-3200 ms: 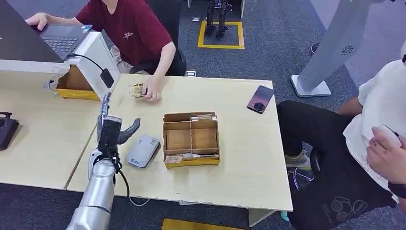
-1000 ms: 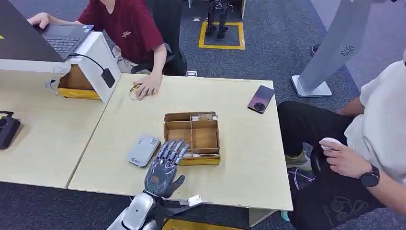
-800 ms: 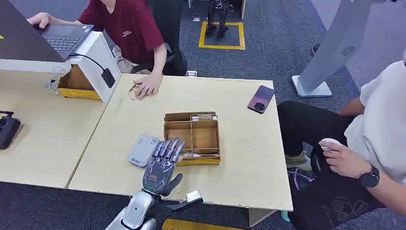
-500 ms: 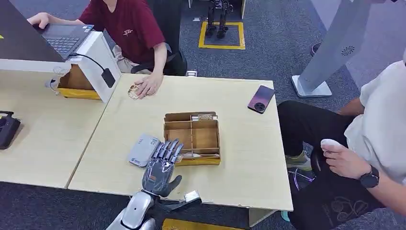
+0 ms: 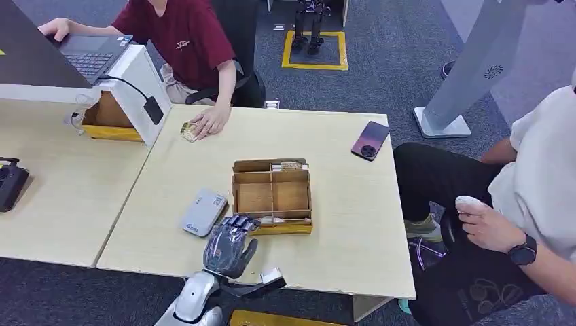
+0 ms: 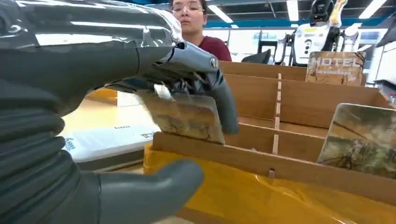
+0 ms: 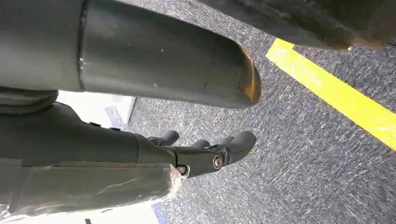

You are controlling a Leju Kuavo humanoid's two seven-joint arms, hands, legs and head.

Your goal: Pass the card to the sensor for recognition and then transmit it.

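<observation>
A cardboard box [image 5: 272, 197] with slots stands mid-table. Patterned cards [image 5: 275, 221] lean in its front slot. My left hand [image 5: 226, 246] is at the box's front left corner, its fingers [image 6: 205, 88] curled over the top of one card [image 6: 187, 116] that sticks up out of the slot. The thumb [image 6: 149, 191] stays apart from the card, outside the yellow front wall. The grey card sensor [image 5: 202, 212] lies flat just left of the hand. My right hand [image 7: 205, 151] hangs over the carpet, holding nothing.
A second card [image 6: 362, 140] leans in the same slot, and HOTEL cards [image 5: 289, 165] stand in the back slot. A person in red rests a hand on a card [image 5: 190, 130] at the far edge. A phone [image 5: 370, 140] lies far right. A seated person [image 5: 530, 204] is beside the table's right end.
My left hand came from the table's left side to the box front. Over the last second its straight fingers curled down onto the card in the front slot.
</observation>
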